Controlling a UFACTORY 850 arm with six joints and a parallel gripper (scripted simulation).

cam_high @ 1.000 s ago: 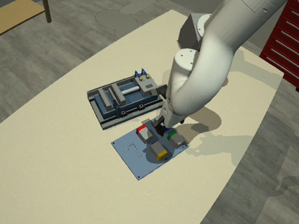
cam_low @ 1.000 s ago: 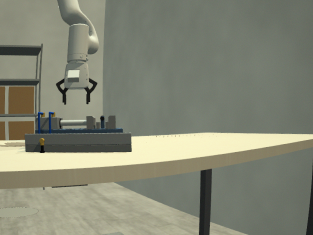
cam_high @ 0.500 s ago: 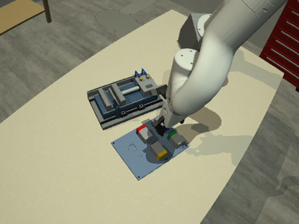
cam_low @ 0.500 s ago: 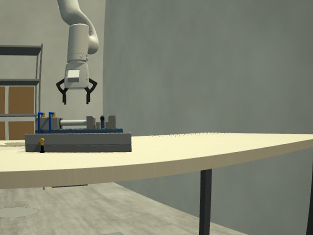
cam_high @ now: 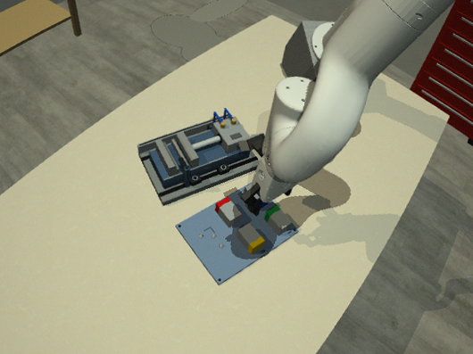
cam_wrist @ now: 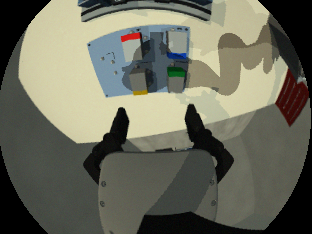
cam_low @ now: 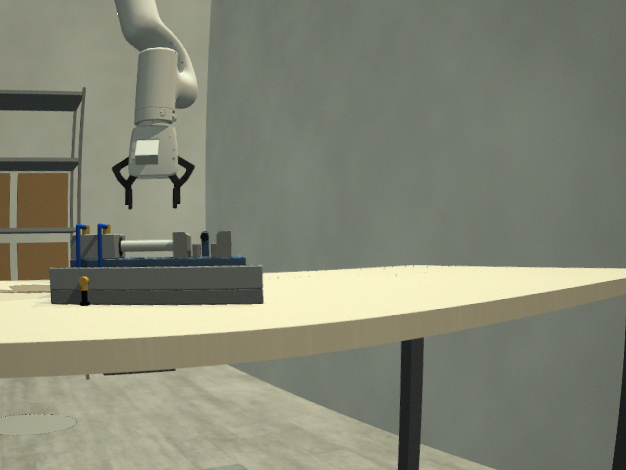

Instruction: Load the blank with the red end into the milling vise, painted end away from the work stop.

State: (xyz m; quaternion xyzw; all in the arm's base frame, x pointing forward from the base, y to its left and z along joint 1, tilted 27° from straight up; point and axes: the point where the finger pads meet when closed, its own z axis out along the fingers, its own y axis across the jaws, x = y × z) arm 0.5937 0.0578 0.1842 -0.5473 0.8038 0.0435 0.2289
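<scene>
Hovering above the infeed plate (cam_high: 199, 251), your gripper (cam_low: 151, 202) gapes fully open, holding nothing — the red-ended blank (cam_high: 227, 210) looks rigid, heavy; grip its long grey sides.

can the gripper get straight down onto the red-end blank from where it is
Probably yes: the gripper hangs open and empty well above the infeed plate, and nothing covers the red-end blank, though neighbouring blanks sit close.

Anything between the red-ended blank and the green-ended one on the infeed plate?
No blank lies there. In the wrist view, bare shadowed plate separates the red-ended blank from the green-ended blank. In the top view the gripper, jaws open, hides part of that gap.
</scene>
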